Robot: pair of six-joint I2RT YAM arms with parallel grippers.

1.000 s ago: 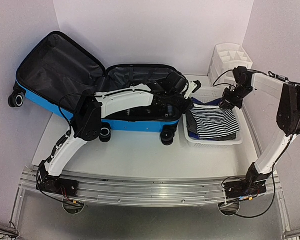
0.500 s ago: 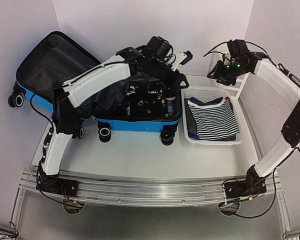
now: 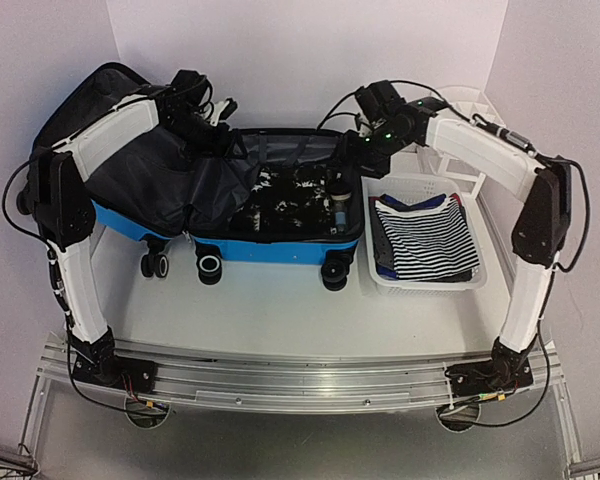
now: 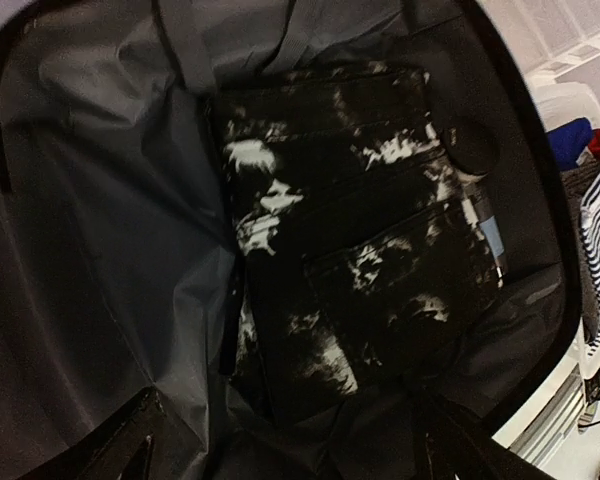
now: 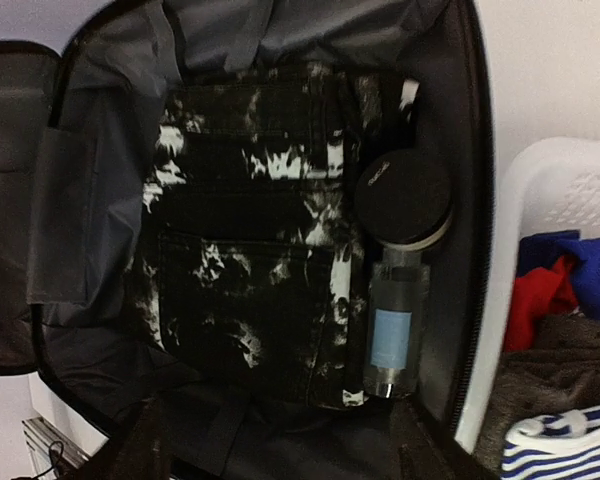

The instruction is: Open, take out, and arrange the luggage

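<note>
The blue luggage (image 3: 270, 250) lies open on the table, and its dark grey lining flap (image 3: 170, 175) is thrown over to the left. Inside lie black-and-white patterned jeans (image 3: 280, 195), a round black jar (image 5: 402, 195) and a bottle with a blue label (image 5: 392, 335). My left gripper (image 3: 220, 108) hovers over the case's back left rim. In the left wrist view the left gripper (image 4: 300, 450) is open above the jeans (image 4: 350, 250). My right gripper (image 3: 365, 135) hangs over the back right corner. In the right wrist view the right gripper (image 5: 280, 455) is open, with nothing between its fingers.
A white mesh basket (image 3: 430, 283) stands right of the luggage and holds a striped shirt (image 3: 425, 245) and other clothes. A white drawer organizer (image 3: 465, 105) stands at the back right, behind the right arm. Walls close in on the left, back and right.
Both arms rose and swung back over the open case. The left moved over to the left empty; the lining flap already lay there, with the contents uncovered. Both grippers opened.
</note>
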